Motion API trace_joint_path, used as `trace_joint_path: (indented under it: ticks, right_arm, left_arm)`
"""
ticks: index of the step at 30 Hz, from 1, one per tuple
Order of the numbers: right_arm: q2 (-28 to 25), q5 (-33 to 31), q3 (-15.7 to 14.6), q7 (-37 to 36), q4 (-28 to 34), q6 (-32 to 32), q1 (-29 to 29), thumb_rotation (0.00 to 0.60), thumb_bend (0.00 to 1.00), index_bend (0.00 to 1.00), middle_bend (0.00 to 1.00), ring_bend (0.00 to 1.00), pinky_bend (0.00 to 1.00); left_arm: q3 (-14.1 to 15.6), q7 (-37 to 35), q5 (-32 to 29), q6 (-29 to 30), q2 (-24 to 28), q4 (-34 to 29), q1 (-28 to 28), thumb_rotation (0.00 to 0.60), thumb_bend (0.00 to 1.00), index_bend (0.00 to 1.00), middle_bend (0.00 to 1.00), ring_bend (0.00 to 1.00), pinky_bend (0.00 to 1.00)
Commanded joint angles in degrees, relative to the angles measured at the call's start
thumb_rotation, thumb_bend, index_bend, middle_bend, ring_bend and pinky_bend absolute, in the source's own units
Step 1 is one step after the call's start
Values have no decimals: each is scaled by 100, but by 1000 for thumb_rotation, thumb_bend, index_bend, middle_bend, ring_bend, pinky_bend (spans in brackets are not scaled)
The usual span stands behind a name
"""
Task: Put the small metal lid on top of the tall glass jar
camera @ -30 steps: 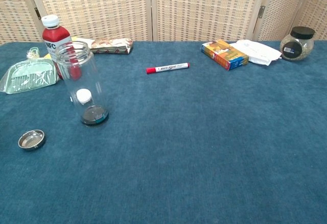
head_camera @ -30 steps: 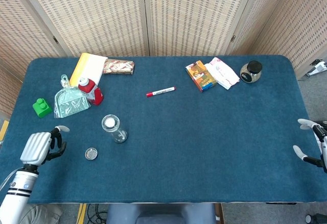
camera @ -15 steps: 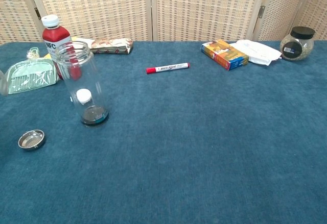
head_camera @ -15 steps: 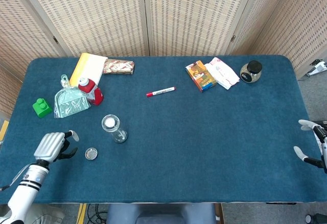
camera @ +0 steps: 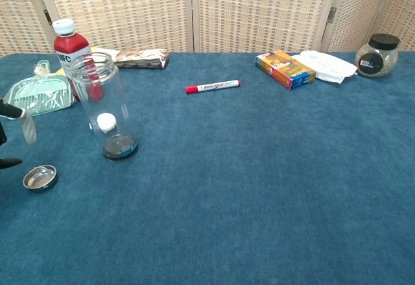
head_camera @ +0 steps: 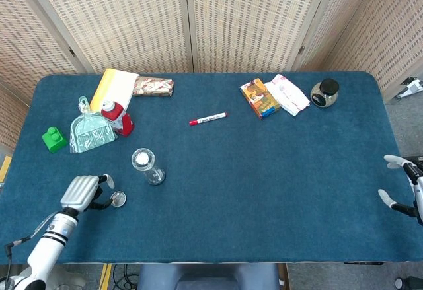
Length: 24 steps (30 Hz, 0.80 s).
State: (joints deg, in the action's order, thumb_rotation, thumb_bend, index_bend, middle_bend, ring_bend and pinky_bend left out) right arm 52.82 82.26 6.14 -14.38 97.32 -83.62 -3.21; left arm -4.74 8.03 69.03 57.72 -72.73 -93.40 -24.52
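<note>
Left hand (head_camera: 82, 191), fingers spread and empty, beside the small metal lid (head_camera: 118, 199); it should pinch the rim squarely before lifting toward the tall glass jar (head_camera: 147, 166).

Table (head_camera: 264, 184) cloth: deep blue, plain. Small lid (head_camera: 118, 199): silvery metal. Tall jar (camera: 104, 106): clear glass, white cap inside, dark base. My left hand (head_camera: 80, 191): silver-grey back, black between fingers, pale tips. My right hand (head_camera: 402, 185): white tips, black links. Marker (head_camera: 208, 118): white barrel, red cap. Bottle (camera: 70, 48): red, white cap, dark lettering on a white label. Block (head_camera: 53, 139): bright green. Dustpan (head_camera: 91, 133): pale mint. Box (head_camera: 259, 98): orange, patterned. Round jar (head_camera: 324, 92): black lid. Screen (head_camera: 198, 12): beige lattice weave.
</note>
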Motion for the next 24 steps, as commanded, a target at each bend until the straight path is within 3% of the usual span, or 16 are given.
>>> trace_joint_path:
  ticks: [1, 24]
  right_arm:
    - [7, -6, -5, -4, -17, 18, -4, 600, 228, 262, 342, 222, 333]
    - [26, -54, -32, -76, -102, -44, 93, 600, 228, 262, 341, 222, 333]
  left_arm:
    - [33, 22, -32, -60, -112, 92, -44, 600, 276, 463, 991, 954, 1000]
    - [63, 118, -440, -327, -636, 637, -230, 600, 364, 528, 1000, 983, 1000]
